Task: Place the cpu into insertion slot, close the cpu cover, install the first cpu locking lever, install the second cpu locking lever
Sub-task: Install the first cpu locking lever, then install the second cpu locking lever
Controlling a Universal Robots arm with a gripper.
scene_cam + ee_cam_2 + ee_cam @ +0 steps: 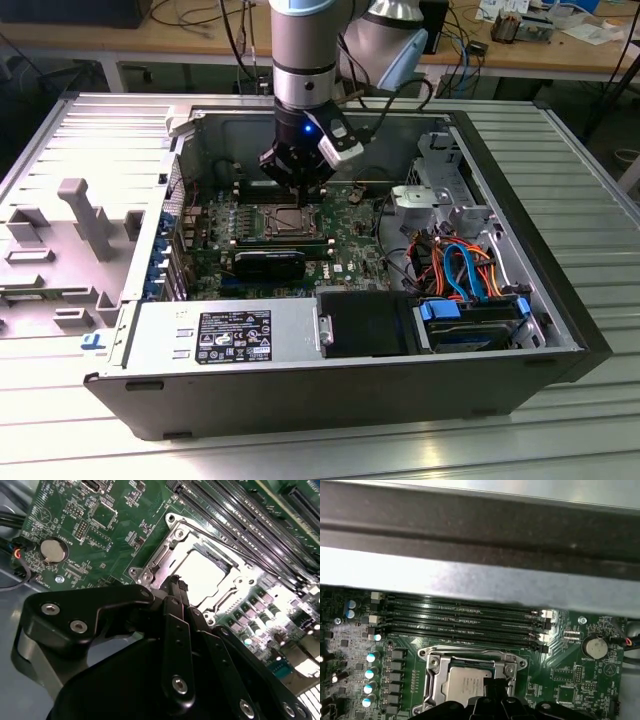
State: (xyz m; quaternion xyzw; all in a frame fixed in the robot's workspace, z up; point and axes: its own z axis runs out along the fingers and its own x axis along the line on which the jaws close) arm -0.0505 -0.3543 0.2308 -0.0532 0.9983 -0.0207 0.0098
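Fingers: the gripper [176, 587] has its black fingertips drawn together to a narrow point, nothing pinched between them, sitting right at the edge of the socket in the second wrist view.
Why so low: my read is that closed tips make a slim pusher, suited to nudging thin metal parts rather than carrying anything.
Cpu: the cpu [465, 687] lies flat in the socket, silver top facing up, square to the frame around it.
Cover: the cpu cover [170, 550] looks folded down, its window framing the chip in both wrist views.
Slot: the insertion slot [283, 219] sits mid-board in the exterior view, directly beneath the arm's wrist.
Levers: a thin wire lever [250, 555] runs along the socket's side next to the memory slots; whether it is latched, I cannot tell.
Memory slots: the long black memory slots [465, 622] run just beside the socket.
Board: the green motherboard [60, 510] lies flat in the open computer case [560, 330], giving the arm a straight approach from above.
Battery: a coin battery [595, 647] sits well apart from the socket.
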